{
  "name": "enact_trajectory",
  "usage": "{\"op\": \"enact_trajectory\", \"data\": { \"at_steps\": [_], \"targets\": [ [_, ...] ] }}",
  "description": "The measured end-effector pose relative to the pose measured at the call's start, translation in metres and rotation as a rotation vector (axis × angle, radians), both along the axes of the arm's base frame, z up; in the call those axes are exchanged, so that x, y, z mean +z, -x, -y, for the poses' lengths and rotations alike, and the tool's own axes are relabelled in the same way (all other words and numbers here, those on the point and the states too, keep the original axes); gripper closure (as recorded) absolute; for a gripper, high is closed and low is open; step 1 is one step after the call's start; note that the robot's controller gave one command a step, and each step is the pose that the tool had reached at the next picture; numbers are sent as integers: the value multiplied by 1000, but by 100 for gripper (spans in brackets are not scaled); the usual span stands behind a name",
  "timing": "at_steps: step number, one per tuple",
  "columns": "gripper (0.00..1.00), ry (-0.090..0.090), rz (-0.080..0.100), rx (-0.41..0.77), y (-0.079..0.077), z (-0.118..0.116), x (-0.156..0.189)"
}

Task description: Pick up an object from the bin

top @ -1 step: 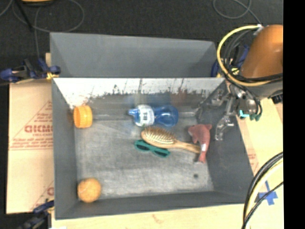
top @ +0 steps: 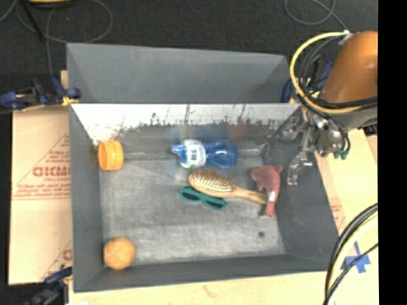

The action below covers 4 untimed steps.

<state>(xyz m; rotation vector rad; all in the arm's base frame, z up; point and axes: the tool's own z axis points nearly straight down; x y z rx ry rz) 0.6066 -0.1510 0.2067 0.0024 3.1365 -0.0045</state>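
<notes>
Arm: it enters from the right edge of the frame, its rounded orange cover (top: 353, 65) in the upper right with cables looped about it, the wrist bent down and leftwards into the bin (top: 191, 116).
Gripper: the gripper (top: 284, 159) hangs at the right end of the bin, near the back wall, close above the floor.
Jaws: the two metal fingers (top: 296, 165) stand spread apart, with nothing between them.
Nearest thing: a pink toy (top: 268, 182), smooth and plastic-looking, wide at the top and narrowing to a tail, lies right of centre, just below and left of the fingers.
Hairbrush: a hairbrush (top: 219, 185) with an oval bristled head and a pale wooden handle lies at the centre, the handle's end touching the pink toy.
Green piece: a green plastic piece (top: 203, 199) lies under the hairbrush's lower edge.
Bottle: a clear blue bottle (top: 206, 153), white label, lies on its side above the hairbrush.
Left side: an orange cap (top: 110, 155) at the middle left; a rough orange ball (top: 119, 253) in the lower left corner.
Bin floor: grey, dull metal, scuffed.
</notes>
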Motion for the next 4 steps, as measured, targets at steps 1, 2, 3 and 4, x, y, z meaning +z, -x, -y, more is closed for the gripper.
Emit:
{"op": "enact_trajectory", "data": {
  "at_steps": [1, 2, 3, 4],
  "targets": [
    [100, -1, 5, -155, -16, 5, -108],
    [100, 0, 5, -154, -16, 5, -108],
    [0, -5, -3, -233, 5, 9, -90],
    [0, -3, -4, -231, 6, 9, -91]
  ]
}}
